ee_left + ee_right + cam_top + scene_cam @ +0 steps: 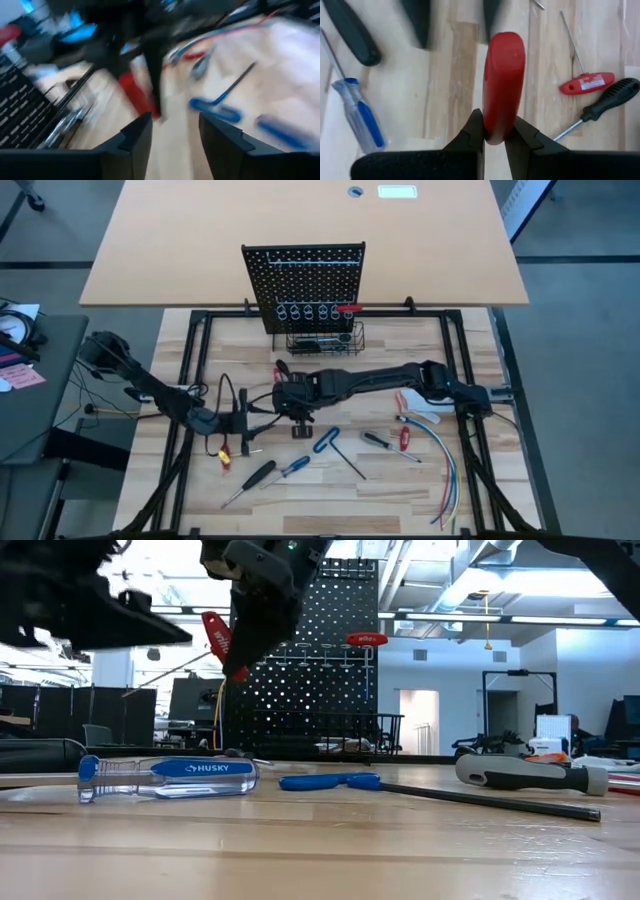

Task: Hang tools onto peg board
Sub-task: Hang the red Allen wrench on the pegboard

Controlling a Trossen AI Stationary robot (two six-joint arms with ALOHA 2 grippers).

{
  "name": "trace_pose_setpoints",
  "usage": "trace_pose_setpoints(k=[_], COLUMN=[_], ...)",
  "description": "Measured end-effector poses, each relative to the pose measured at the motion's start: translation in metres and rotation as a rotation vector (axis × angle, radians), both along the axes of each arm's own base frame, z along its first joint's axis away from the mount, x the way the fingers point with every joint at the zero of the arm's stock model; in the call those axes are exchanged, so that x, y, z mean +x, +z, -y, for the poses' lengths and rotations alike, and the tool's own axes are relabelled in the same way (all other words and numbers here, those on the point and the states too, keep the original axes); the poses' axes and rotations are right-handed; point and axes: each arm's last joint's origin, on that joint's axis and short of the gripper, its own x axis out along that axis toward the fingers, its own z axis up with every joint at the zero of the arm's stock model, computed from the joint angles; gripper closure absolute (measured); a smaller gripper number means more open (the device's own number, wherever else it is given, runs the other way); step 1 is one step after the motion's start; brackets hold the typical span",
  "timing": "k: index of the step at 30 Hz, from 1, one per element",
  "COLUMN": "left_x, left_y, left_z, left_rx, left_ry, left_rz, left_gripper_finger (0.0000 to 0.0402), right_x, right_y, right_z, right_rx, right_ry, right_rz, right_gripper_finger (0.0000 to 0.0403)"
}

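Right tool is clamped on a red tool handle, held off the counter in front of the peg board; left tool sits just beside it with jaws apart, holding nothing. Loose around them on the counter: blue screwdriver, blue T-handle hex key, black screwdriver, small red T-handle key, wire bundle at the right. High and low views show a red handle already in the board's ring row; left wrist view too blurred to read detail.
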Motion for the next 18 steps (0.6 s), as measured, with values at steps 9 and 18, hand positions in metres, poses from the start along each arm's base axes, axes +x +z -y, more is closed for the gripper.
trace_pose_setpoints(k=[9, 18], left_x=[0.0026, 0.0027], left_y=[-0.0070, -0.0073], left_z=[-0.0092, -0.0088], left_rx=[-0.058, -0.063], left_ry=[0.080, 0.066], left_rz=[-0.043, -0.046], left_gripper_finger=[0.0253, 0.0378], right_x=[0.0022, 0.0024], right_y=[0.0015, 0.0016], right_z=[-0.0026, -0.0026], right_rx=[-0.010, -0.011], right_ry=[0.023, 0.023], right_rz=[0.028, 0.031], right_gripper_finger=[0.0355, 0.0354])
